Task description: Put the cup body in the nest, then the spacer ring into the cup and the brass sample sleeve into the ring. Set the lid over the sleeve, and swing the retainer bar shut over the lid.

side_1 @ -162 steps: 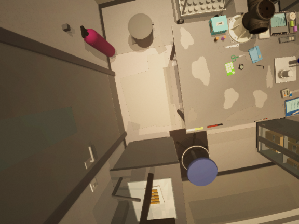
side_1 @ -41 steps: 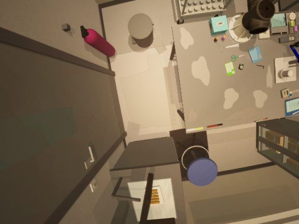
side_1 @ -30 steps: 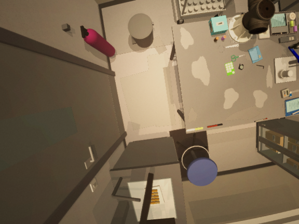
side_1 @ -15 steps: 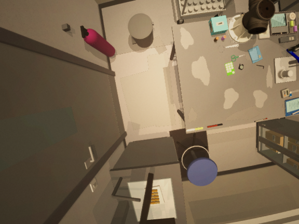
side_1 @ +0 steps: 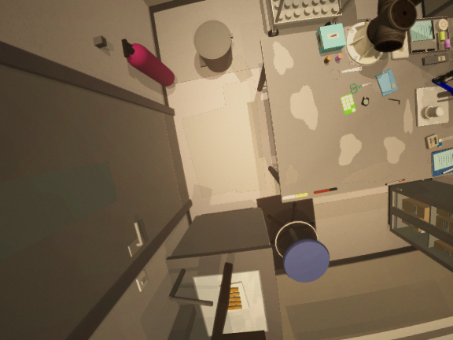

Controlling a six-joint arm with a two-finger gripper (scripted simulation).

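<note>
The white cup body (side_1: pixel 431 112) stands upright on the pale square nest plate (side_1: pixel 431 105) at the right end of the bench. A dark bar (side_1: pixel 443 95) lies across the plate's far side. A blue part of my arm or gripper (side_1: pixel 443 83) reaches in from the right edge just above the plate; its fingers are out of view, so what they hold is hidden. The spacer ring, brass sleeve and lid are not identifiable at this size.
The bench's right portion carries a dark arm base (side_1: pixel 389 24), white round dish (side_1: pixel 361 43), teal box (side_1: pixel 331 37), blue card (side_1: pixel 386 82), green keypad (side_1: pixel 348 104), scissors and small vials. A shelf unit (side_1: pixel 424 216) stands at the near right, a blue stool (side_1: pixel 306 259) below the bench.
</note>
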